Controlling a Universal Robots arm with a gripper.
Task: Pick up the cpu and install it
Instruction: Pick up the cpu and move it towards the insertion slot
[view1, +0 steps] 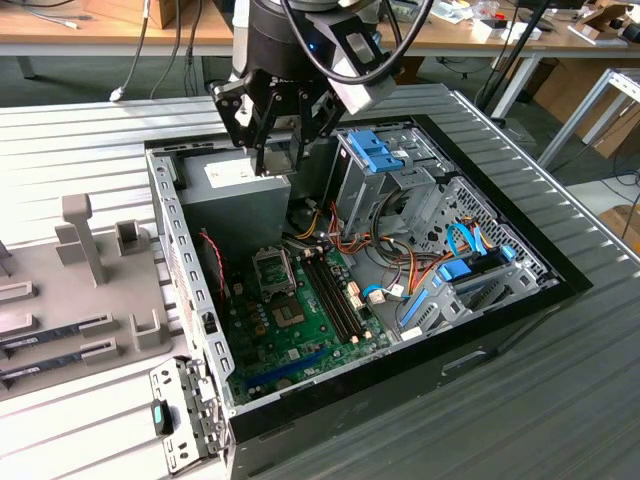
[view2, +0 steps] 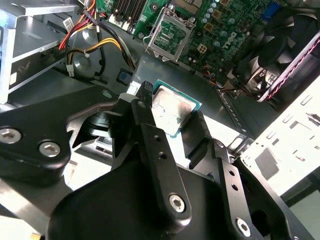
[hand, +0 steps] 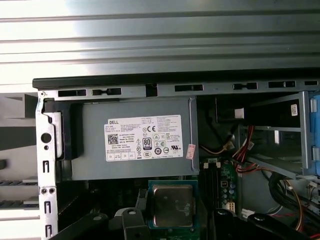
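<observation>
Item: gripper (view1: 274, 158), black metal, two slim drilled fingers (view2: 150, 125) fixed with round screw heads, closed upon the cpu (view2: 172, 111), which is pinched by two opposite edges and held clear above the power supply (hand: 135, 140). The cpu is a small flat square, with a pale silvery top of dull sheen and a thin green border; in the first wrist view it is seen just past the near edge of the power supply. The power supply is a grey sheet-metal box, rectangular, smooth, bearing a white label, and is seated in a corner of the computer case (view1: 185, 260). The case is black outside and bare perforated steel inside, open on top, and laid flat on a ribbed metal table (view1: 80, 130). Beside the power supply, lower in the case, a green board (view1: 290, 330) is mounted. On it are a square socket (view2: 167, 36) with a shiny metal frame, the nearest board part to the power supply, and long dark parallel memory slots (view1: 330, 290) beyond. Bundled red, orange and yellow cables (view2: 95, 47) are run out from the power supply's side. A blue plastic bracket (view1: 385, 155) on a steel drive cage is set next to the power supply. A black round fan (view2: 280, 40) is placed near the socket.
</observation>
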